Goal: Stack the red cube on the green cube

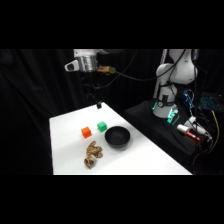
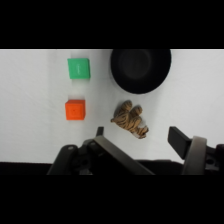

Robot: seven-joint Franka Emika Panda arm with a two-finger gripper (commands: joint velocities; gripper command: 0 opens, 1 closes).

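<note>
Pincer (image 2: 137, 137) hangs high over the brown toy, fingers apart, empty. Red cube (image 1: 86, 132) sits just left of green cube (image 1: 102, 126), apart. Descend centred on red, square to its faces; avoid brown toy (image 1: 92, 154) and black bowl (image 1: 117, 137).

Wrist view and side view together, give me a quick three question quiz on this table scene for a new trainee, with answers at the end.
1. True or false: the red cube already sits on the green cube.
2. Which object lies nearest the black bowl in the wrist view? A) brown tiger figure B) red cube C) tongs
3. Fill in: the gripper hangs above the brown tiger figure, open and holding ____.

Key: 1 false, the cubes rest apart on the white table. 2 A. 3 nothing.
</note>
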